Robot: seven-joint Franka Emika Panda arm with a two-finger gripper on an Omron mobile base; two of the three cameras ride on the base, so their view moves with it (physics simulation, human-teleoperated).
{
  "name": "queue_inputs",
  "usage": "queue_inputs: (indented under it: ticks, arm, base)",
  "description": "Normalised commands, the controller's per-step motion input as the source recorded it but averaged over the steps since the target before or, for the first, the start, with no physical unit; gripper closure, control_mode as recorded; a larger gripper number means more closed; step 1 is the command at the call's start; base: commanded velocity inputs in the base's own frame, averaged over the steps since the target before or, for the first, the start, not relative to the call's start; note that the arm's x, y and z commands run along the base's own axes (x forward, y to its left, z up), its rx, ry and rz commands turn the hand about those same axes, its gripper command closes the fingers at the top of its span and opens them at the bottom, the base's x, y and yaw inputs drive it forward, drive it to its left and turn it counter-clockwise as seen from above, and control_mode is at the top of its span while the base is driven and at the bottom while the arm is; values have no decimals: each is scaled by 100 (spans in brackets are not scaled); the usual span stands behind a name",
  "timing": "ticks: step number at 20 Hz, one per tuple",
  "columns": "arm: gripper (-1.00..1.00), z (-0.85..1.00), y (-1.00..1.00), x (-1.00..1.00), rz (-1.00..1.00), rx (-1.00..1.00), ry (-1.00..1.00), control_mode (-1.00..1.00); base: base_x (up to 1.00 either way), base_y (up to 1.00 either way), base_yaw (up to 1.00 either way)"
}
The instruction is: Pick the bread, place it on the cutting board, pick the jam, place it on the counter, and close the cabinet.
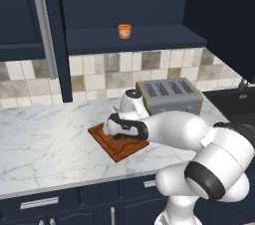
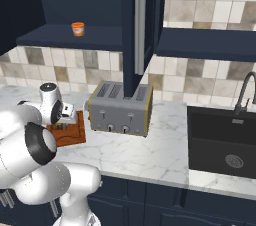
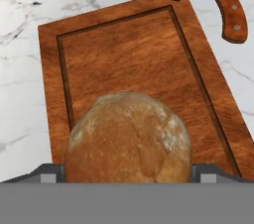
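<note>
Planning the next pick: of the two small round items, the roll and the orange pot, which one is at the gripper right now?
The roll, brown and crusty, sits between the fingertips over the cutting board. The orange pot stands apart, up on the open cabinet's shelf.

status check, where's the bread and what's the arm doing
Jaws wide either side of round brown crusty roll; grip unclear. Roll over reddish-brown wooden cutting board. Orange jam pot on open cabinet shelf. Wood-handled knife beside board.

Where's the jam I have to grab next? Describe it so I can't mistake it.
Look at the open dark navy cabinet above the toaster. On its bottom shelf stands the jam, alone: a small orange pot with a pale band. The bread, brown and crusty, is down over the cutting board.
</note>
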Motion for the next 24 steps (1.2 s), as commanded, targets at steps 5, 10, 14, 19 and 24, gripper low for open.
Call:
queue_inputs:
  ticks: [5,10,14,19,24]
  arm:
    - [100,-19,5,0,0,0,2,-100]
    - [100,-17,1,3,0,0,1,-100]
    - [100,-12,0,10,0,0,0,-100]
    - [100,-10,0,12,0,0,0,-100]
    - [-100,-1,0,1,0,0,1,-100]
  base:
    - [0,0,0]
    - [0,0,0]
    - [0,0,0]
    - [0,0,0]
    - [0,0,0]
